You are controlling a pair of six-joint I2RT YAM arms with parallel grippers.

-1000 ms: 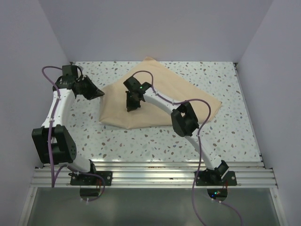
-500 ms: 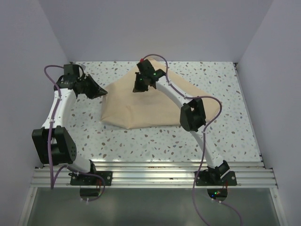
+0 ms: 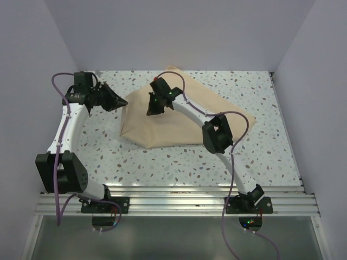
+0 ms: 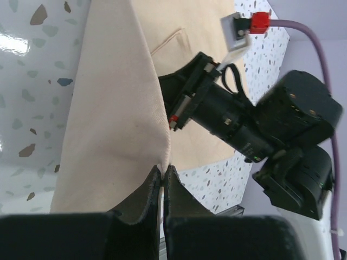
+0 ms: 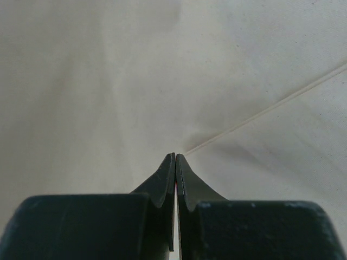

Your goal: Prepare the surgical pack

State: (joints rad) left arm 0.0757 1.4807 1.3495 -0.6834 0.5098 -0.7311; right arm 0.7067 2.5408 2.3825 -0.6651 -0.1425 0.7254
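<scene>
The surgical pack (image 3: 184,122) is a tan cloth wrap lying partly folded in the middle of the table. My left gripper (image 3: 122,102) is at its left corner, shut on a raised fold of the cloth (image 4: 124,108); the pinch shows in the left wrist view (image 4: 162,169). My right gripper (image 3: 153,109) is over the pack's left part with its jaws shut and its tips (image 5: 175,156) just above the cloth, where a crease (image 5: 260,111) ends. I see no cloth between them. The right gripper also shows in the left wrist view (image 4: 174,118), just behind the raised fold.
The speckled tabletop (image 3: 162,162) surrounds the pack. White walls close in the left, back and right sides. A metal rail (image 3: 173,197) with both arm bases runs along the near edge. The right arm (image 3: 217,135) lies across the pack.
The right gripper went from the pack's middle toward its far edge, then came partway back. The left gripper moved slightly right with the cloth corner, narrowing the pack's left side.
</scene>
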